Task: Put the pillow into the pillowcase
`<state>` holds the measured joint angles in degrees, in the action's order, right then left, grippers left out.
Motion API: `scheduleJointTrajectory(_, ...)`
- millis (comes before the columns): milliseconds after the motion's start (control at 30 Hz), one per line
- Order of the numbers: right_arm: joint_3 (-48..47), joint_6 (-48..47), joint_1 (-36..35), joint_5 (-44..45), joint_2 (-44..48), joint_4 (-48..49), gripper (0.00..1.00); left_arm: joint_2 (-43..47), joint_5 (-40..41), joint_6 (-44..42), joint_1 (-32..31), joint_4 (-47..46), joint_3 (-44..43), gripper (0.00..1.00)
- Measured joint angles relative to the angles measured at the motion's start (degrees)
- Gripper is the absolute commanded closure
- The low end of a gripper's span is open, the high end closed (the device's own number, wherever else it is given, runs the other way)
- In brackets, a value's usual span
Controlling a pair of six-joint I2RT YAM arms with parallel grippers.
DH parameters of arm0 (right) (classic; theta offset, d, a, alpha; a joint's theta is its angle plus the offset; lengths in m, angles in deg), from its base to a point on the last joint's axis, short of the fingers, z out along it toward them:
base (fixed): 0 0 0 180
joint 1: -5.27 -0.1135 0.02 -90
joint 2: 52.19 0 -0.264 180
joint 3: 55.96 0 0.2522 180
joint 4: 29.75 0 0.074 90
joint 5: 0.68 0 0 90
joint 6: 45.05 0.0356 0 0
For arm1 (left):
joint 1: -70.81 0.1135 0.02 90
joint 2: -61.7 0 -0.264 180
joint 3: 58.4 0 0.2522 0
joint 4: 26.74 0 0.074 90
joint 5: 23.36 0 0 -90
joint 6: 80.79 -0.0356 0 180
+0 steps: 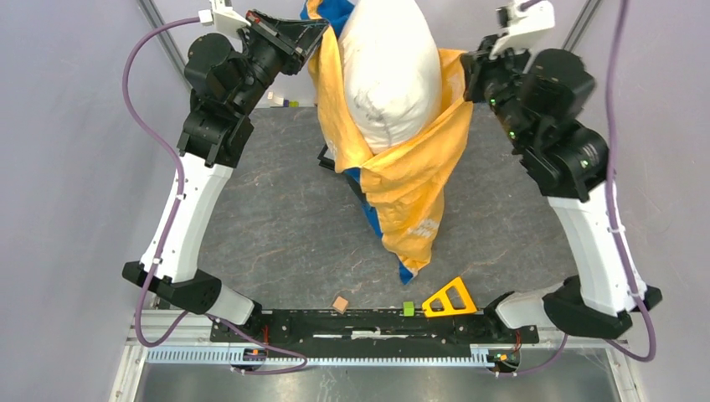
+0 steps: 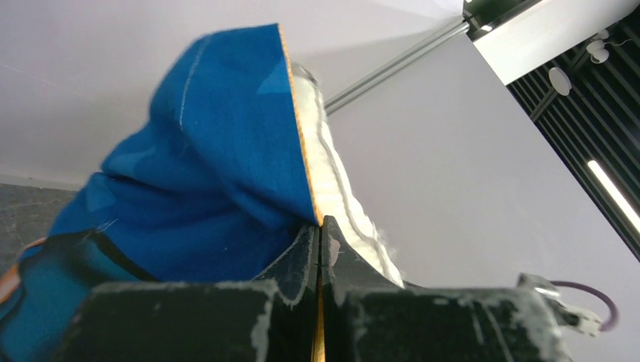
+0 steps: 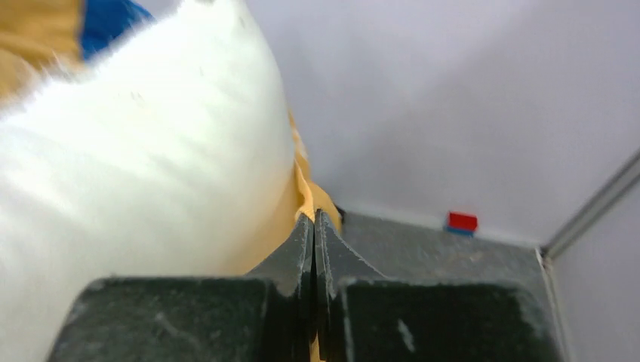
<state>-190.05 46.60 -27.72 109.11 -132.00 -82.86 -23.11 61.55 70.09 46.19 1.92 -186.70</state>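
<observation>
Left gripper (image 1: 316, 32) is squeezed shut on the top edge of the pillowcase (image 1: 410, 180), at the left side of its mouth. In the left wrist view its two fingers (image 2: 298, 260) press tight together with a thin orange edge of cloth between them. Right gripper (image 1: 469, 69) is squeezed shut too. It pinches the other side of the mouth, and its fingers (image 3: 336, 256) are closed on orange cloth.

Both arms are up high, so the pillowcase hangs between them with its open end up. It is orange-yellow on one face with white letters, and blue on the other. The pillow (image 1: 389, 75) stands in the open mouth. Its lower part is inside the pillowcase, and its big white top sticks out above the cloth.

The floppy bottom end of the pillowcase droops toward the dark gray table (image 1: 268, 226). I cannot tell if it touches. A small black thing (image 1: 325, 157) peeks out beside the cloth.

Near the arm bases lie an orange triangle piece (image 1: 450, 298), a little green block (image 1: 408, 308) and a little brown block (image 1: 340, 303). A red block (image 3: 462, 220) sits far back by the wall.
</observation>
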Motion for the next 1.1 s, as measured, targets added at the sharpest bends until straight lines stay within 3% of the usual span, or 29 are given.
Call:
scheduleJointTrajectory(267,0.4,4.5,0.0,-1.7,5.2,12.0,1.00,-1.5,-0.1,0.0,0.0,0.4,-2.6,0.97)
scheduleJointTrajectory(700,3.7,5.5,0.1,1.4,-1.5,17.2,1.00,-14.6,-5.8,1.9,-0.2,5.7,-22.4,0.97)
scheduleJointTrajectory(933,-1.5,1.8,-0.1,6.0,-2.1,17.9,1.00,-16.6,-9.2,1.6,-2.6,7.3,-21.5,0.97)
scheduleJointTrajectory(1100,-3.7,1.0,0.0,5.3,-4.8,19.6,1.00,-16.3,-8.3,-3.8,-5.7,13.6,-23.6,0.97)
